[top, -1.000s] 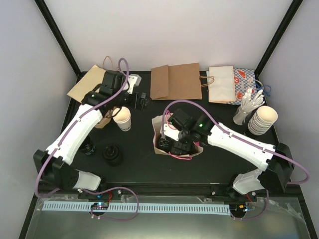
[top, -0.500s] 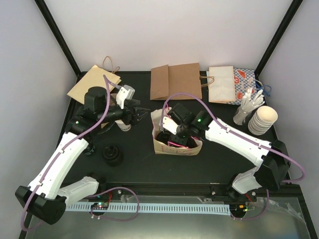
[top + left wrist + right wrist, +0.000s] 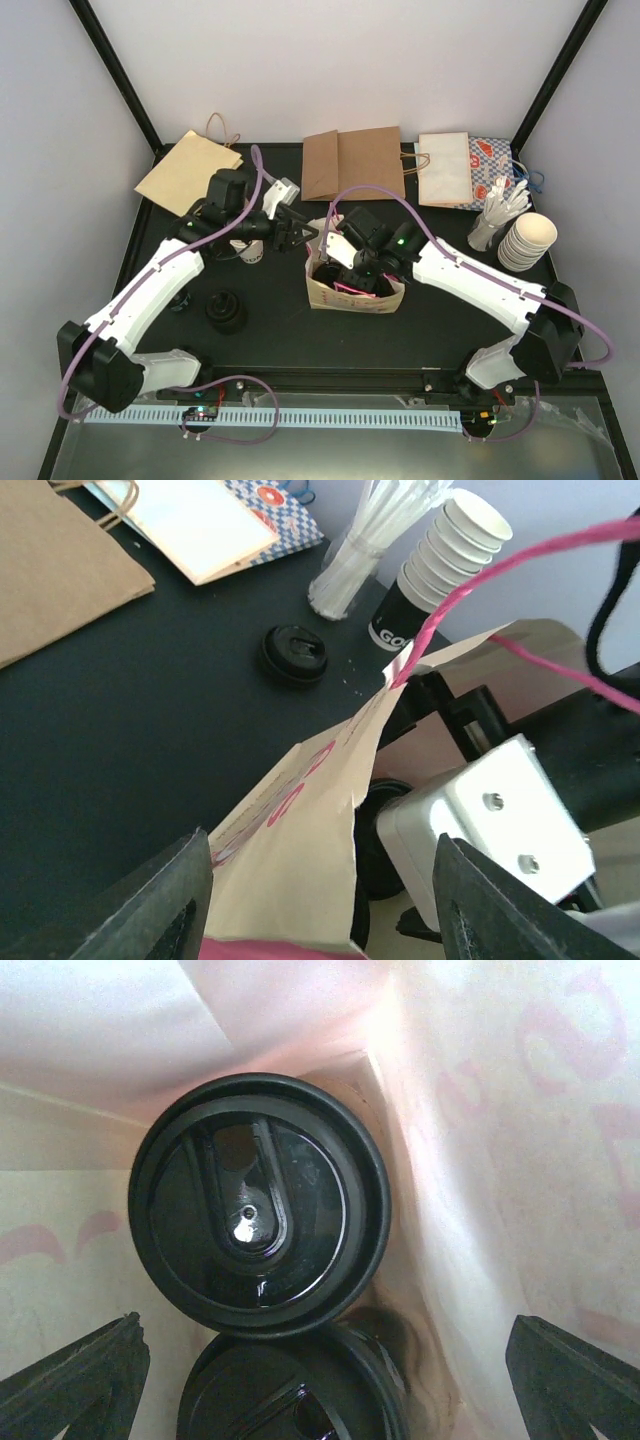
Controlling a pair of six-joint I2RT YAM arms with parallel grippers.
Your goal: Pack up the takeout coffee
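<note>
- Beside the rim of the cream bag [image 3: 385, 298], on its left, my left pincer [image 3: 293, 228] hangs partly open, closing. The paper edge rises between its fingers and nothing is pinched.
- My right pincer [image 3: 325, 1385] is down inside that bag, spread wide, above two black lids [image 3: 258, 1216].
- A paper cup [image 3: 250, 254] stands on the table [image 3: 270, 330] just left of the bag, outside it, partly hidden under my left arm [image 3: 150, 290].

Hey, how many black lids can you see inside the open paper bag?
2. In the right wrist view, one black lid shows whole in the middle. A second black lid sits just below it, cut off by the frame edge. The paper bag may hide more.
</note>
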